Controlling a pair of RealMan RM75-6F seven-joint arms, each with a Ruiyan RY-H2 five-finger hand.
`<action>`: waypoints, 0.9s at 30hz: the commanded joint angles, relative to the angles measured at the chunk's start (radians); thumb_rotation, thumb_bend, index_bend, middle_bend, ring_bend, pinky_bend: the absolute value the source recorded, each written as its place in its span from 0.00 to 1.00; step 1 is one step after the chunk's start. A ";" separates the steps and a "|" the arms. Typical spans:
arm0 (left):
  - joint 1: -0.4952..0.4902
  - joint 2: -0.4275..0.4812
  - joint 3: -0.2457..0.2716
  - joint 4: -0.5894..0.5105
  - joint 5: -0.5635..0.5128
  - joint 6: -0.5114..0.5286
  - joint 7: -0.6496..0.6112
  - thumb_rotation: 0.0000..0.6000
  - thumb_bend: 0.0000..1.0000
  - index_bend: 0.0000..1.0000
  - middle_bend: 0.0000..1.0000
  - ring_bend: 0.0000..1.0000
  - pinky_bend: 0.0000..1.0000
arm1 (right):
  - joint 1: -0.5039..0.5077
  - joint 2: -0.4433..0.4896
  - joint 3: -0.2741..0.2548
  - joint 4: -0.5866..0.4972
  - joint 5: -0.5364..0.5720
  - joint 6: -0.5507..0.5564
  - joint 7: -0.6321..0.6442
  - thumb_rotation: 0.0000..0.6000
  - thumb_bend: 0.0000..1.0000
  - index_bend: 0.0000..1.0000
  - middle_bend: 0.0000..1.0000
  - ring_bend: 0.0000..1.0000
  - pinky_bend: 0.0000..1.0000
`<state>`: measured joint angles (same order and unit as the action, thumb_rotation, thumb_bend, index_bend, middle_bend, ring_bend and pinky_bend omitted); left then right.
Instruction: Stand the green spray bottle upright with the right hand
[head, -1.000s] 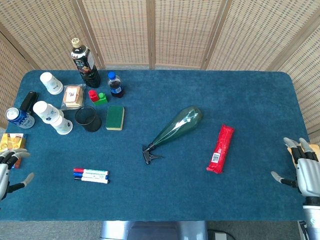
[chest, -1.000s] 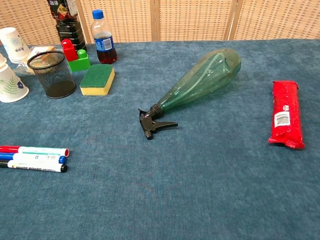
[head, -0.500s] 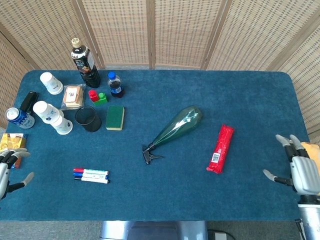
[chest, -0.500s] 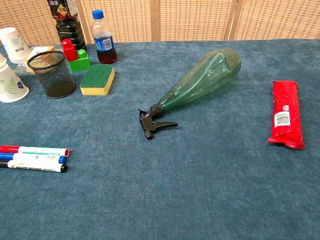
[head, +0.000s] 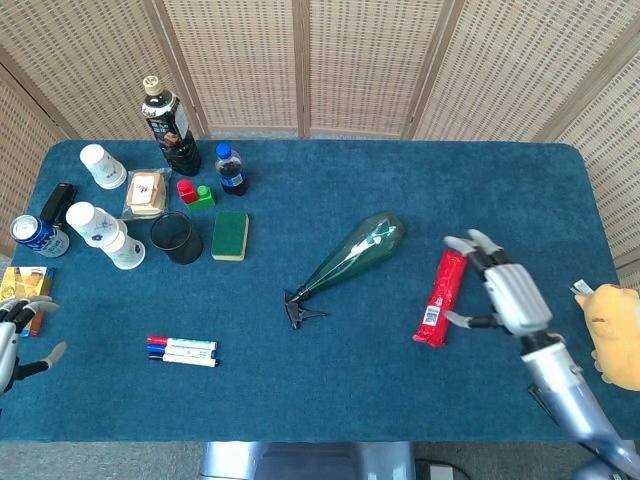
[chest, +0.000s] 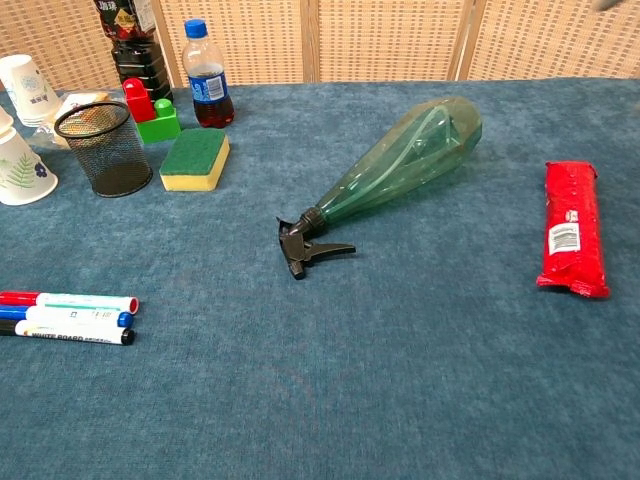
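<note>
The green spray bottle (head: 352, 258) lies on its side near the middle of the blue tabletop (head: 330, 390), its wide base pointing toward the far right and its black trigger nozzle (head: 300, 308) pointing toward the near left. The right hand (head: 505, 290) hovers above the tabletop with fingers spread and nothing in them, just right of the red packet (head: 441, 297) that lies between it and the bottle. The left hand (head: 12, 335) sits at the near left edge, fingers apart and empty, well away from the job.

The step in hand looks like the reach toward the bottle. To do it well, the right hand should pass above the red packet rather than sweep across it, so the packet is not dragged along. The best place to grip is probably the fat part of the body close to the base, with thumb on one side and fingers on the other, since the tapering neck would likely slip. The bottle looks clear and light, so a gentle squeeze should do; too much could dent it or make it squirt away. Then the hand should swing the nozzle end up, set the flat base squarely on the tabletop, and let go only once it stands steady.
</note>
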<state>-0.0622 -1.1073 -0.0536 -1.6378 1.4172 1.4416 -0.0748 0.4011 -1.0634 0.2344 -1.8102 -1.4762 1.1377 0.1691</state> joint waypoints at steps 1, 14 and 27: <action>-0.011 -0.008 -0.005 0.014 -0.015 -0.020 -0.001 1.00 0.31 0.34 0.30 0.26 0.18 | 0.112 -0.041 0.036 0.026 0.040 -0.121 -0.071 1.00 0.04 0.11 0.18 0.05 0.16; -0.036 -0.040 -0.014 0.064 -0.057 -0.081 -0.018 1.00 0.31 0.34 0.30 0.26 0.21 | 0.372 -0.161 0.058 0.145 0.123 -0.378 -0.325 1.00 0.06 0.13 0.18 0.04 0.16; -0.045 -0.055 -0.016 0.099 -0.071 -0.108 -0.039 1.00 0.31 0.34 0.30 0.26 0.25 | 0.521 -0.250 0.024 0.228 0.214 -0.496 -0.512 1.00 0.07 0.17 0.20 0.04 0.16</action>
<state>-0.1064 -1.1618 -0.0692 -1.5402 1.3460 1.3349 -0.1132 0.9034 -1.2974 0.2662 -1.6005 -1.2730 0.6600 -0.3202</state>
